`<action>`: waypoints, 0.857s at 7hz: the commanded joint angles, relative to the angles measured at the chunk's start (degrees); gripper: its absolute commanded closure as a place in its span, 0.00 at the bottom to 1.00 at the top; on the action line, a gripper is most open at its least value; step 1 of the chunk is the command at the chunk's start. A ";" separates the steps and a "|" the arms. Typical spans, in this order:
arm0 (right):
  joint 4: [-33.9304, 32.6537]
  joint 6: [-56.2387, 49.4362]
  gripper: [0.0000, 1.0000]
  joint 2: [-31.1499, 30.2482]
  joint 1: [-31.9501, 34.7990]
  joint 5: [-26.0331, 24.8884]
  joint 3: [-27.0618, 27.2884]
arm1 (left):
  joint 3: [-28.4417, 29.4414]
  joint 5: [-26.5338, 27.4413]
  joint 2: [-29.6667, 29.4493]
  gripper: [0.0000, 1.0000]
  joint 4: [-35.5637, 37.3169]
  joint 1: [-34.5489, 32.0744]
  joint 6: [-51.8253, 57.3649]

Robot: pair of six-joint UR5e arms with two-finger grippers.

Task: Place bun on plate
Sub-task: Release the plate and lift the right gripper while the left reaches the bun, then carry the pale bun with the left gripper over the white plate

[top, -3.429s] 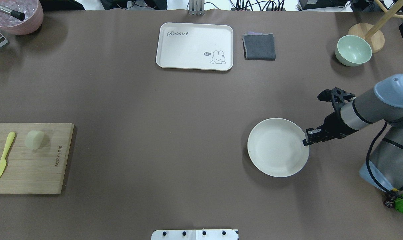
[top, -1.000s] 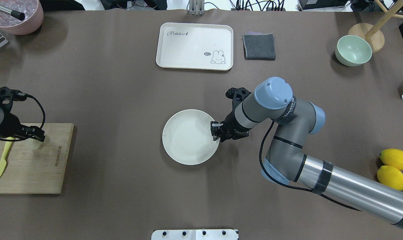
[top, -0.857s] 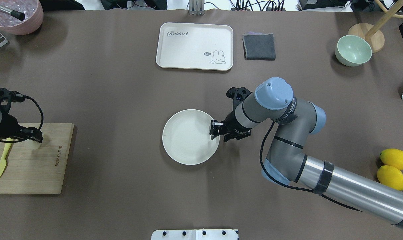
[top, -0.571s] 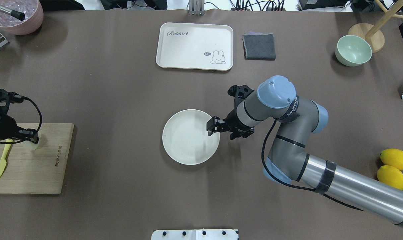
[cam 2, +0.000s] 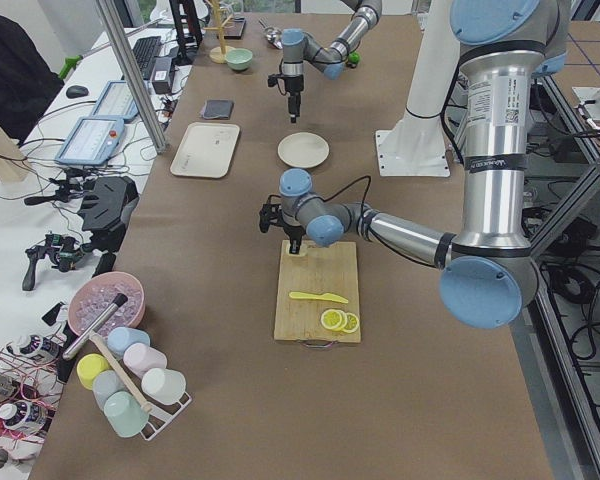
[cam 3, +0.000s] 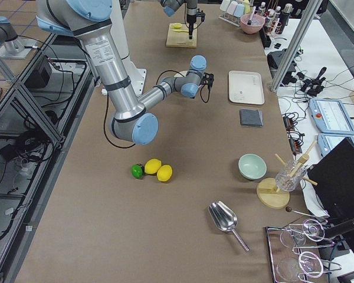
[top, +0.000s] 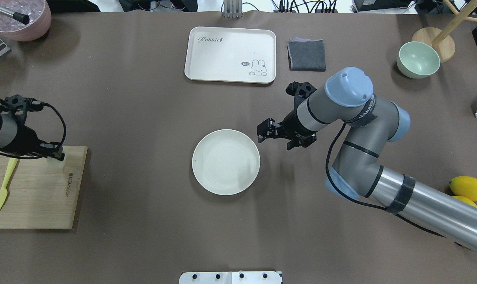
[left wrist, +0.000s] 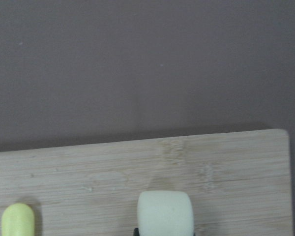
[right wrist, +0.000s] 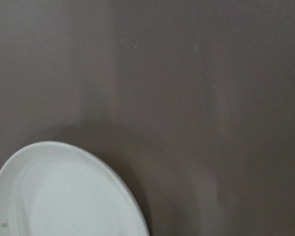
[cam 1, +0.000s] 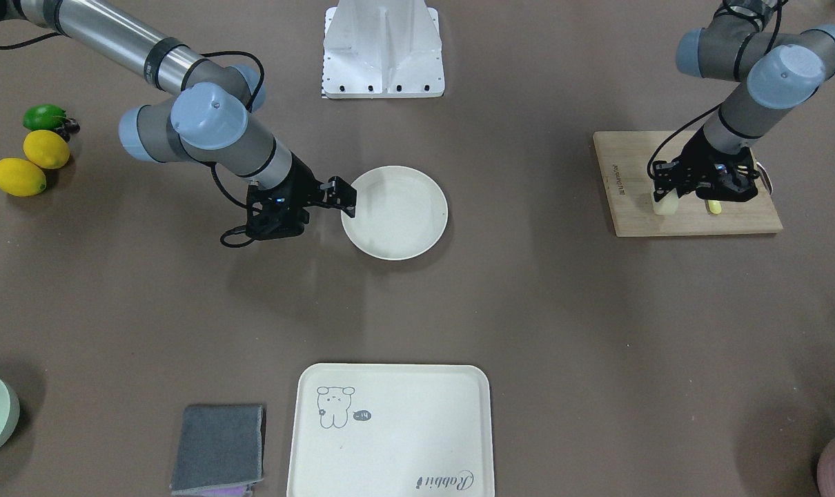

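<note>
- Over the board's (top: 37, 197) 1 o'clock corner in the overhead view, the L gripper (top: 59, 155) sits on top of the bun (left wrist: 165, 214) and hides nearly all of it.
- L wrist cam gives the clean look: bun at 6 o'clock of its frame, pale and rounded, w/ a sliver of black finger under it. Bottom edge cuts both off.
- Front cam adds the bun poking out below the L fingers, at the board edge nearest the plate (top: 226, 161).
- L jaws are closed on the bun's sides. Can't tell if it's clear of the wood or touching.
- L arm enters overhead from 9 o'clock, wrist bent, gripper pointing down at the board.
- R arm reaches in from overhead's 4 o'clock corner, elbow folded. R gripper (top: 263, 131) is at 2 o'clock of the plate, just off the rim, not touching.
- R jaws are spread wide, nothing btwn them. Side views show that gripper tip-down, raised off the table (top: 144, 118).
- R wrist cam catches only a plate arc at 7 o'clock of its frame. No fingers in shot.
- Plate lies at 3 o'clock of the board, well apart.
- Knife (top: 4, 189) is partly under the L arm overhead. Lemon slices (cam 2: 338, 321) show only in the side views.
</note>
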 commanded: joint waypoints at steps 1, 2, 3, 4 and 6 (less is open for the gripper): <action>-0.59 -6.00 0.00 -5.61 8.12 8.07 3.04 | -2.23 -1.99 -14.96 0.65 12.47 0.28 -8.44; -0.59 -10.82 0.00 -7.99 11.64 10.55 3.05 | -1.80 -1.29 -22.43 0.65 17.33 4.02 -13.16; -0.68 -16.96 0.00 -11.32 13.50 10.75 2.71 | -1.36 2.46 -26.95 0.65 19.64 10.33 -17.56; -1.11 -23.29 0.00 -13.87 15.61 10.84 2.09 | -0.14 8.67 -30.73 0.65 19.92 15.17 -19.43; -2.43 -26.60 0.00 -15.13 16.95 10.84 2.17 | 10.88 16.00 -40.83 0.65 19.84 21.79 -22.61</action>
